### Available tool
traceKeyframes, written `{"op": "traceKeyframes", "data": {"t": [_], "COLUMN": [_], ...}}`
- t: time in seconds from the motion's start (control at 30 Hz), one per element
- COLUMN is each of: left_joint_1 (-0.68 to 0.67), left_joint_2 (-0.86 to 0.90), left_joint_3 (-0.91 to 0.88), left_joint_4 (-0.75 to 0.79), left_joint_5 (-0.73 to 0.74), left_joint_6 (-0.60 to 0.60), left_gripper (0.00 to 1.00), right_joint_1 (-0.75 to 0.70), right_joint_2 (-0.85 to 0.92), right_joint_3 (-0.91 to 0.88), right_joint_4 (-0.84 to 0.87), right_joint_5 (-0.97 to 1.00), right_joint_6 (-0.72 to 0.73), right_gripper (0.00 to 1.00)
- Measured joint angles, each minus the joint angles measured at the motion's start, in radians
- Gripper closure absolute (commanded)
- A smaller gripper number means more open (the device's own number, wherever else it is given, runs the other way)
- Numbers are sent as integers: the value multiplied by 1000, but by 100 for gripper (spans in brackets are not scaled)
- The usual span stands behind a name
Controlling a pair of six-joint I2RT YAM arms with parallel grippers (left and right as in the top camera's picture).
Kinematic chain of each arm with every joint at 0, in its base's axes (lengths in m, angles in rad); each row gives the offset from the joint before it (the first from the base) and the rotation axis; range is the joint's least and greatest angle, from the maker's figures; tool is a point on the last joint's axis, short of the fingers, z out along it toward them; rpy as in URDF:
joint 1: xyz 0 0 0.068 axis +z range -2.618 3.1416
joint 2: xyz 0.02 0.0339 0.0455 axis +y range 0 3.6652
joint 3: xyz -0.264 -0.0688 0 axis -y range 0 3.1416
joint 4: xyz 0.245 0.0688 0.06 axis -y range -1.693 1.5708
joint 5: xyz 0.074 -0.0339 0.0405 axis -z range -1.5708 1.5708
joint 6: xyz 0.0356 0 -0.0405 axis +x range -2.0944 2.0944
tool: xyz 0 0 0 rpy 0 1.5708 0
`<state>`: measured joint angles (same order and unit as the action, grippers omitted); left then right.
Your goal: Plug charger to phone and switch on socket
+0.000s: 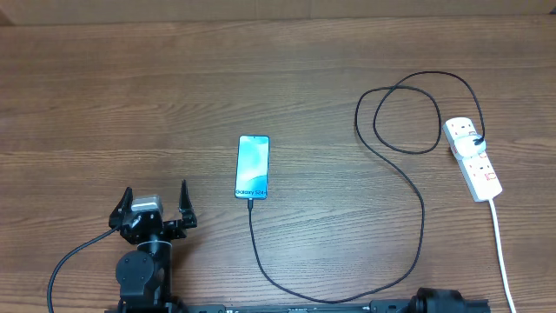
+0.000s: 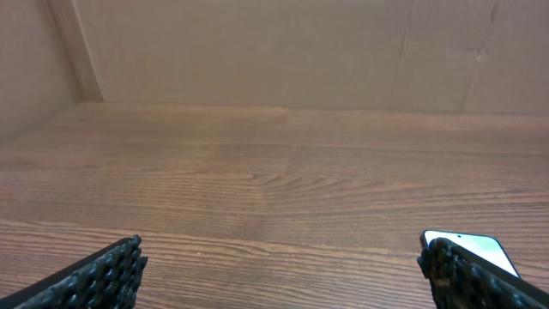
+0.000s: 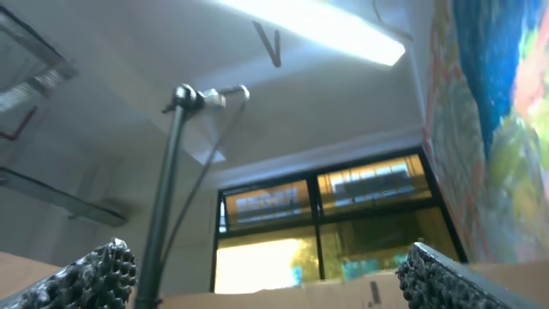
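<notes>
The phone (image 1: pixel 252 166) lies face up mid-table, its "Galaxy S24" end toward the front. The charger's black cable (image 1: pixel 422 207) has its tip at the phone's front end, runs along the front edge, loops, and its plug sits in the socket (image 1: pixel 473 158), a white power strip at the right. My left gripper (image 1: pixel 151 198) is open and empty at the front left, left of the phone; a corner of the phone (image 2: pixel 477 250) shows behind its right finger in the left wrist view. My right gripper (image 3: pixel 266 275) is open, pointing up at the ceiling, with nothing between its fingers.
The strip's white cord (image 1: pixel 503 254) runs to the front edge at the right. The right arm's base (image 1: pixel 445 302) sits at the front edge. A cardboard wall (image 2: pixel 274 51) bounds the table's far side.
</notes>
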<state>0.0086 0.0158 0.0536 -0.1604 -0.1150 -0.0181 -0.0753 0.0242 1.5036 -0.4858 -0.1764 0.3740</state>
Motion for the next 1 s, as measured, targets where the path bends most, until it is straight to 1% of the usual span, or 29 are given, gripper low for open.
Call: {"op": "traceKeyframes", "data": {"t": [0.27, 1.0], "left_joint_1": [0, 0], "left_joint_2": [0, 0], "left_joint_3": [0, 0], "left_joint_4": [0, 0], "left_joint_5": [0, 0], "left_joint_6": [0, 0], "left_gripper": [0, 0], "right_joint_1": [14, 17], "right_joint_2": [-14, -14], "right_joint_3": [7, 7], "right_joint_4": [7, 6], "right_joint_5": [10, 12], "right_joint_6": [-66, -86], "right_gripper": [0, 0]}}
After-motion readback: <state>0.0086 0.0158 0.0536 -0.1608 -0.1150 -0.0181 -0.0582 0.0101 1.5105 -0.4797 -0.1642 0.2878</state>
